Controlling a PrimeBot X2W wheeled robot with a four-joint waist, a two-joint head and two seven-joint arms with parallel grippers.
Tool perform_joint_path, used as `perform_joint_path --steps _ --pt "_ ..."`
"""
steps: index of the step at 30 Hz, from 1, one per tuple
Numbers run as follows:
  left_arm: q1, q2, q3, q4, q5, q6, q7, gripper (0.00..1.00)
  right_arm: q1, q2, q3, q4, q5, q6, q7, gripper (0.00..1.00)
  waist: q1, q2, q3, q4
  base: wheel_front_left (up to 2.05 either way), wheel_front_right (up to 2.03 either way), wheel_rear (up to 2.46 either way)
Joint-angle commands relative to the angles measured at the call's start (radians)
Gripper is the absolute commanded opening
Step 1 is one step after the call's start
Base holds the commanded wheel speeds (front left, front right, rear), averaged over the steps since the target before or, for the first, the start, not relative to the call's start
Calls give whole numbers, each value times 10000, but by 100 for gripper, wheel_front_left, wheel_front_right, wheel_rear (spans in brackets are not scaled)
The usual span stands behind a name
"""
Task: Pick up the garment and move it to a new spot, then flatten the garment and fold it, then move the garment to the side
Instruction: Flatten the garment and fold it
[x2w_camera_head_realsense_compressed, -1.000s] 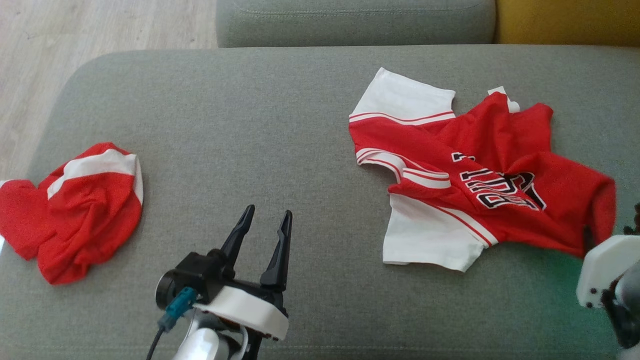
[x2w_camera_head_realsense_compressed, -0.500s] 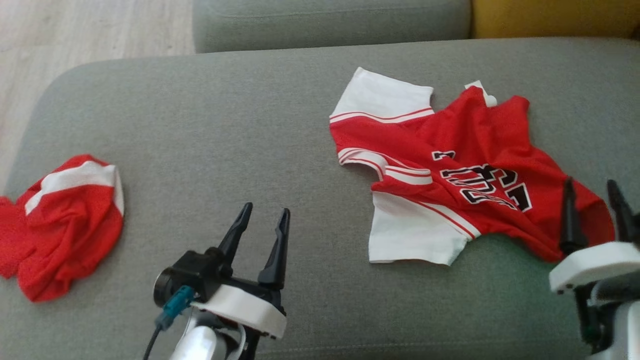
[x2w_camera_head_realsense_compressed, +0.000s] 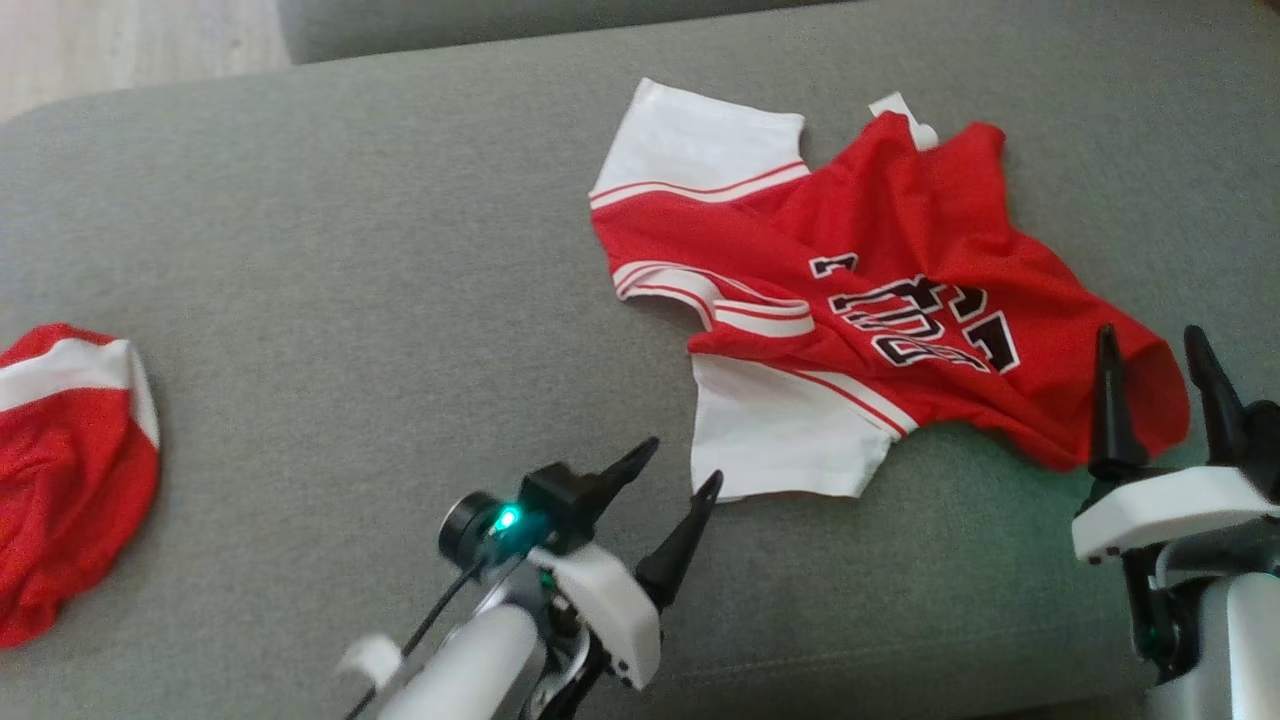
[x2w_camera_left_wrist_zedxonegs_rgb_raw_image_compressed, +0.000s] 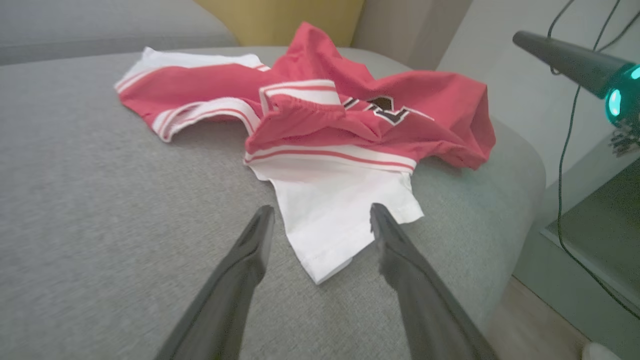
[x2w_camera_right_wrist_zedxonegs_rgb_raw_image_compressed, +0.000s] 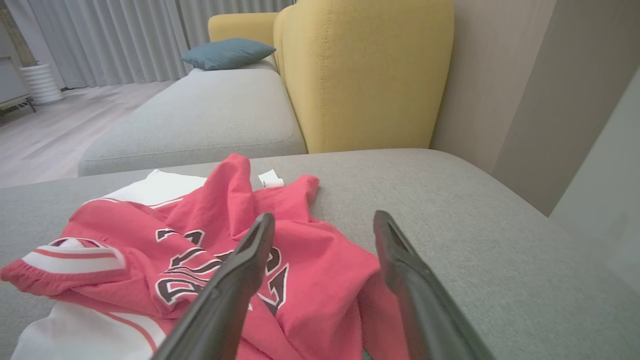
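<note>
Crumpled red-and-white mesh jersey (x2w_camera_head_realsense_compressed: 860, 300) lies bunched | my left end effector (x2w_camera_head_realsense_compressed: 681, 462) spread at its white sleeve, right end effector (x2w_camera_head_realsense_compressed: 1150, 335) released by red hem | placed to pull flat, I reckon

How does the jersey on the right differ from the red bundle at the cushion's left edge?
The jersey lies partly spread with its white sleeves out; the red bundle is bunched in a heap. The jersey shows black-and-white lettering; the red bundle shows none. The jersey lies close to the left end effector and the right end effector, both open; the red bundle lies well apart from them. Both are red with white, resting on the grey cushion.
</note>
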Motion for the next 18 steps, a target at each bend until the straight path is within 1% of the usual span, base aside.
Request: perform_joint_path --steps 1,7,11,18 --pt "-647 16 99 -96 -144 -30 109 100 -371 -92 310 -306 -24 -7 -133 100 0 0 167 -179 0 0 0" --pt "-1516 16 -728 975 -992 159 1041 100 -491 -92 476 -302 34 -7 -250 100 0 0 434 -419 0 0 0" --pt "-2043 16 -1127 1575 -1270 479 1317 100 -572 -92 590 -302 80 -7 -321 100 0 0 593 -550 0 0 0" --pt "-2520 16 -1789 2104 -2137 357 1565 100 -671 -91 736 -243 167 -7 -478 100 0 0 804 -753 0 0 0"
